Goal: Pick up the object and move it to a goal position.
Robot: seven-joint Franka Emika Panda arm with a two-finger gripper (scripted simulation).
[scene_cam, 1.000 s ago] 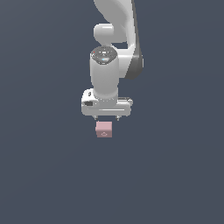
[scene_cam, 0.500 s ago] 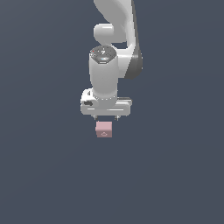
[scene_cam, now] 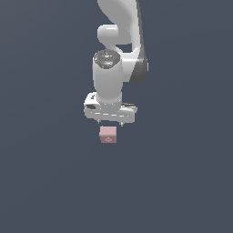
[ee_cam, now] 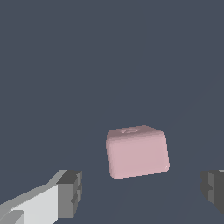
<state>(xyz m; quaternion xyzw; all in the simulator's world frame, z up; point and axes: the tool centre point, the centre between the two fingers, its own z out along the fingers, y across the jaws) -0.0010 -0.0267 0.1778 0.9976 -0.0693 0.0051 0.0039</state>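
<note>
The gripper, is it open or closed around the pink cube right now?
Open. In the wrist view the gripper has its two fingers spread wide, one on each side of the pink cube, with clear gaps between pads and cube.

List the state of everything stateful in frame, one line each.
Small matte pink cube: resting on the dark grey surface, not held, round mark facing up.
White claw: open, fingers apart on either side of the cube, not touching it.

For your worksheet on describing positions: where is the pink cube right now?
In the exterior view the pink cube sits near the centre, just below the white tool; the wrist view shows it ungripped between the open fingers.
</note>
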